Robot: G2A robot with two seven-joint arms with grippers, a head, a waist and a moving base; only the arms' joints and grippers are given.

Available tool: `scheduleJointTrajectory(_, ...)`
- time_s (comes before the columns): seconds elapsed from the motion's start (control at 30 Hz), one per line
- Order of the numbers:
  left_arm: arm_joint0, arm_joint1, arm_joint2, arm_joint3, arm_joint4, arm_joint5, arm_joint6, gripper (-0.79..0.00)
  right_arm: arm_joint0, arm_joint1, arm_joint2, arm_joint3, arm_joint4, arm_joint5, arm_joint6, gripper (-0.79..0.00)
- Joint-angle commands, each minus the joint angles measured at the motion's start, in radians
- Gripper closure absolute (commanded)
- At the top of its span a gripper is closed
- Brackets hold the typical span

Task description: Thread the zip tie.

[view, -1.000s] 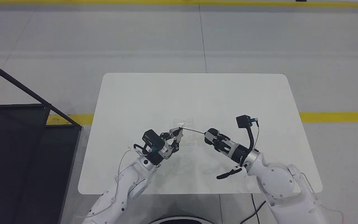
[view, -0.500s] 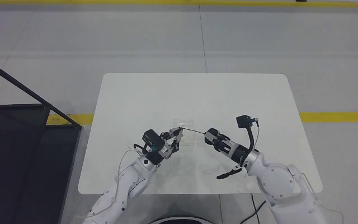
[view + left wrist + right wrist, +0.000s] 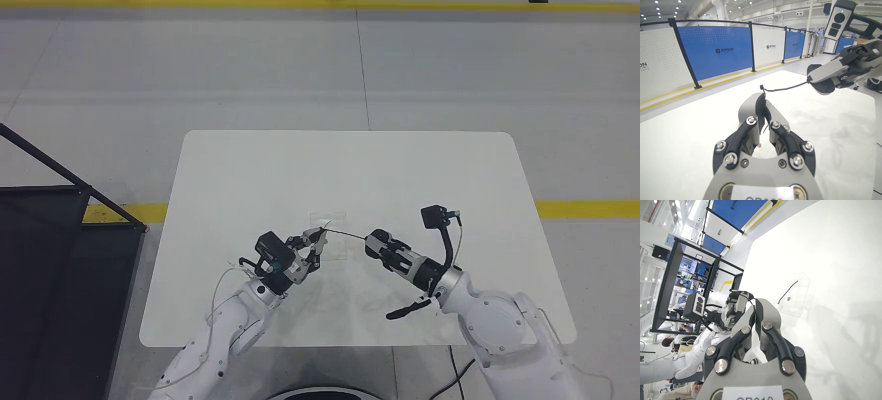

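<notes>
Both arms lean in low over the middle of the white surface (image 3: 450, 180), tips nearly facing. The left hand (image 3: 762, 97) is clamped tight near the head of the black zip tie (image 3: 785, 88), the right hand (image 3: 811, 79) pinches its tail, and the strap hangs between them.

Bright ceiling lights (image 3: 657, 3), glaring white table (image 3: 829, 247)

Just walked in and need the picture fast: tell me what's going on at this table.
The two arms hold one black zip tie between them above the white table. The left gripper is shut on it near its head, the right gripper on the far end. Whether it is threaded cannot be told. A second zip tie lies on a clear sheet on the table.
</notes>
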Motion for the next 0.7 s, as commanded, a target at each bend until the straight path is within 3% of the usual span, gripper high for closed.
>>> scheduleJointTrajectory(0.0,0.0,0.0,0.0,0.0,0.0,0.0,0.0,0.0,0.0,0.0,0.0,0.0,0.0,0.0,0.0,0.0)
scheduleJointTrajectory(0.67,-0.001,-0.006,0.0,0.003,0.001,0.003,-0.005,0.0,-0.016,0.0,0.015,-0.006,0.011,-0.023,-0.003,0.0)
